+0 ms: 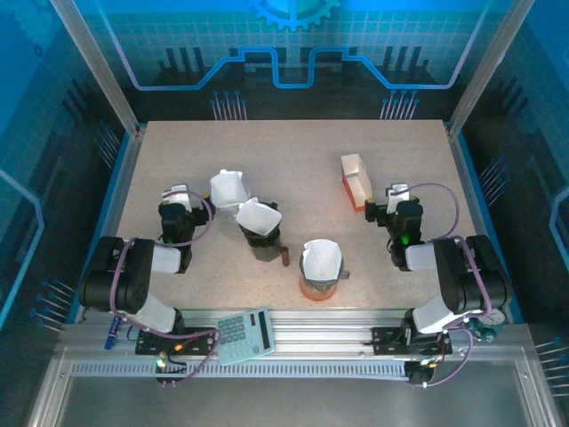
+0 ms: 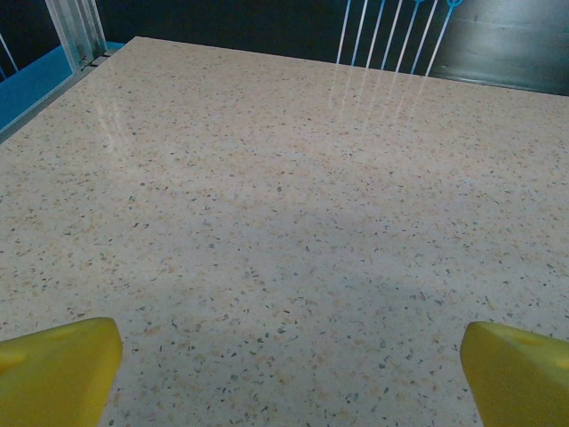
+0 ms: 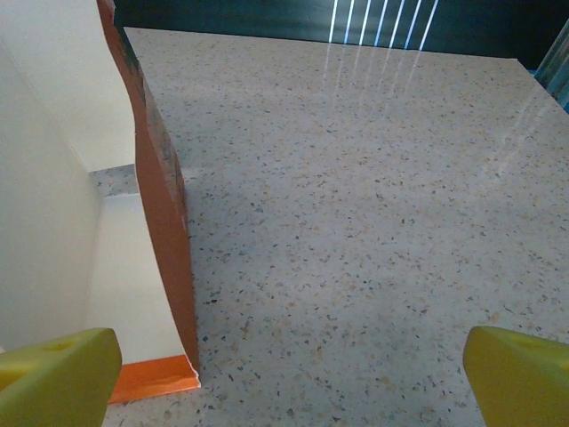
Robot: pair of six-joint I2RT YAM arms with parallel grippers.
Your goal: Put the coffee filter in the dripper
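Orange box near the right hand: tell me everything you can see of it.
The box looks like thin cardboard, orange outside and white inside. It stands open on the table, right of centre, with a white flap raised at its far end. The open right hand sits close on its right, seemingly not touching it. What it holds cannot be made out.

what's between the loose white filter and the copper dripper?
The dark dripper, with a filter in it, sits between the loose filter and the copper dripper, seen in the top view.
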